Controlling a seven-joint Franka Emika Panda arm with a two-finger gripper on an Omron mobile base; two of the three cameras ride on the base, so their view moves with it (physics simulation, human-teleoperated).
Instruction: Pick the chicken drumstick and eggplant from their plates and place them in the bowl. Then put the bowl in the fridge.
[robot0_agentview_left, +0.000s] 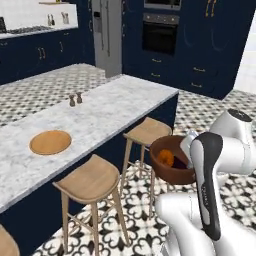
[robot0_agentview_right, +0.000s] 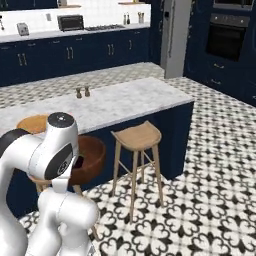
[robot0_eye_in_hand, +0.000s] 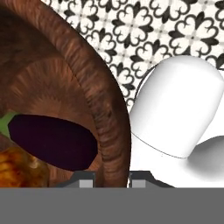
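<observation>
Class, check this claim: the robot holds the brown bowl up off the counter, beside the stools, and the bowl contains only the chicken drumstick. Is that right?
Not quite. The bowl holds two things, not one: the dark purple eggplant lies in it beside the orange drumstick, as the hand view shows. The rest stands: the end effector grips the bowl's rim, and the left base view shows it held up beside the stools.

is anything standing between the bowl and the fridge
Yes, the wooden stools and the island stand on the patterned floor ahead. The deep reddish-brown wooden bowl, gripped at its rim by the pincer, hangs beside the marble island; the tall grey fridge stands beyond with its door shut.
</observation>
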